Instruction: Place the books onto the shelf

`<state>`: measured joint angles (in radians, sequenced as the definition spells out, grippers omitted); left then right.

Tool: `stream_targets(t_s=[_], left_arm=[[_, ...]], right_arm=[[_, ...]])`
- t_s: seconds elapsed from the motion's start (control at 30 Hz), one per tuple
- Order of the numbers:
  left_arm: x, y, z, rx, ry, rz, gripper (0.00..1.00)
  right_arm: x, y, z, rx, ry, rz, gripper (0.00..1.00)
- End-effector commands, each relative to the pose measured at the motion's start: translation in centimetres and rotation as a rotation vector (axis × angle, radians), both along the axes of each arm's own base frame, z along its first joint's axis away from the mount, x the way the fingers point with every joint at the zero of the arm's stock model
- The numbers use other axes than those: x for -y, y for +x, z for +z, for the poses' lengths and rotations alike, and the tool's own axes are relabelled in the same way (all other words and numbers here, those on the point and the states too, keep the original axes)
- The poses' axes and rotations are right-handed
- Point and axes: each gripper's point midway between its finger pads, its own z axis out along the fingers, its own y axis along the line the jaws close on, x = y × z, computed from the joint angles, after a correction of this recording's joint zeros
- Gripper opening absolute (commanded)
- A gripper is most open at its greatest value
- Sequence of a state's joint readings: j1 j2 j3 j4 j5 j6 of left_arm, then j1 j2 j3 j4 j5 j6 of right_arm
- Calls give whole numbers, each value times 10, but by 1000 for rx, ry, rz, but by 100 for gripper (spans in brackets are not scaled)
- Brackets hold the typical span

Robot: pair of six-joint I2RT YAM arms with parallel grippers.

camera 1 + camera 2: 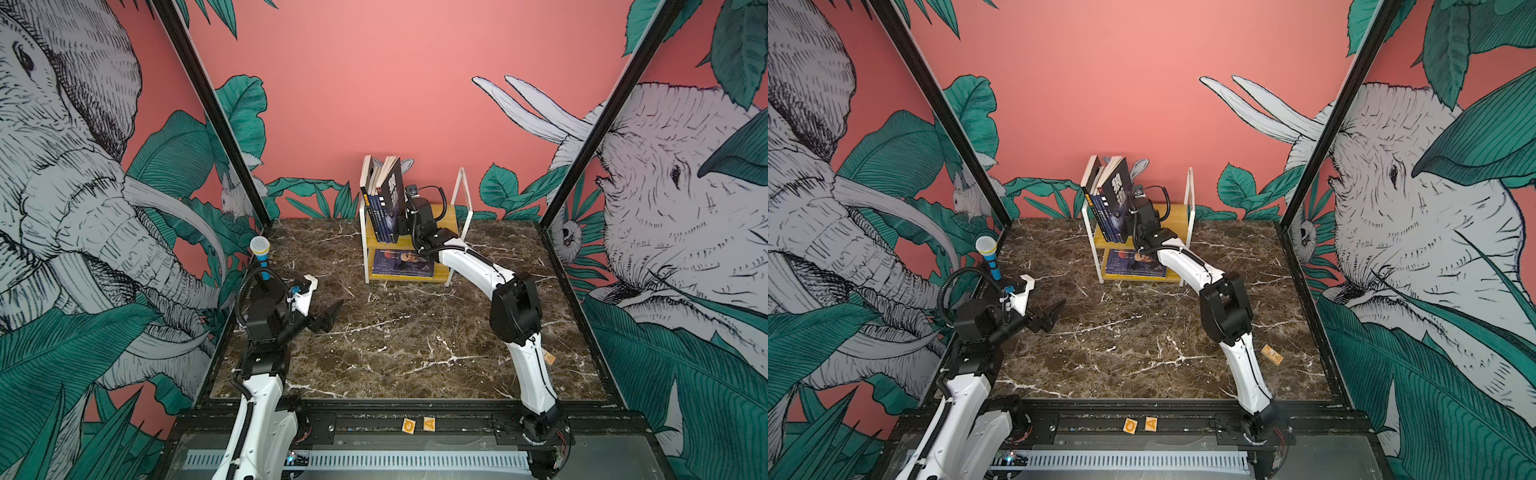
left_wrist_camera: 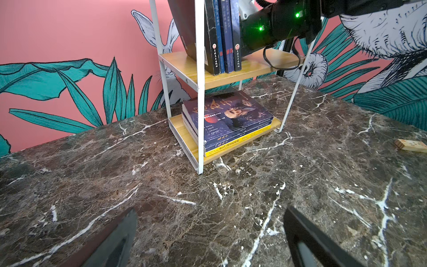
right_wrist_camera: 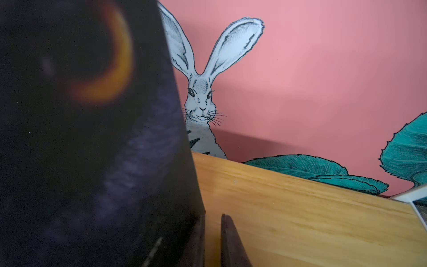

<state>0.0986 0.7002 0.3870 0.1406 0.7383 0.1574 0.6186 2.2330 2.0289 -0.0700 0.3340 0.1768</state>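
Note:
The shelf [image 1: 465, 195] [image 1: 1191, 199] [image 2: 200, 115] stands at the back of the marble table. Several books [image 1: 380, 208] [image 1: 1102, 208] stand on its top board, with the black wolf-eye book [image 1: 395, 195] [image 3: 92, 138] leaning at their right end. Purple portrait books [image 1: 401, 262] [image 2: 231, 115] lie stacked on the lower board. My right gripper [image 3: 212, 217] rests on the top board [image 3: 300, 219], nearly shut, a slim gap of bare wood between its fingers; one finger lies against the black book's cover. My left gripper [image 1: 334, 311] [image 2: 210, 210] hovers open over bare table at the left.
A toy microphone [image 1: 259, 253] stands just beyond the left arm's wrist. A small wooden block [image 1: 549, 358] [image 2: 410, 145] lies at the table's right side. Two letter tiles [image 1: 417, 424] sit on the front rail. Black frame posts flank the table.

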Motion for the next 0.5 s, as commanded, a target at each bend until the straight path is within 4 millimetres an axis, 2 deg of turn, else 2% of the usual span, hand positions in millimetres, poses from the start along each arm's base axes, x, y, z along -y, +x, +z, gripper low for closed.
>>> stream_targets(t_s=[0.0,0.1,0.23,0.47], left_arm=[[2,-1,0,3,-7,-12,100],[2,-2,-1,7,1,-12,100],[4,-2,-2,-7,-5,-18,100],[3,-1,-2,-4,1,-8,100]], right_arm=[[-15,-5,1,4,-4,25,17],[-12,-7,12,20,-22,30,18],[2,-18,37,49,-31,3,26],[17,-55,91,114,-28,21,41]])
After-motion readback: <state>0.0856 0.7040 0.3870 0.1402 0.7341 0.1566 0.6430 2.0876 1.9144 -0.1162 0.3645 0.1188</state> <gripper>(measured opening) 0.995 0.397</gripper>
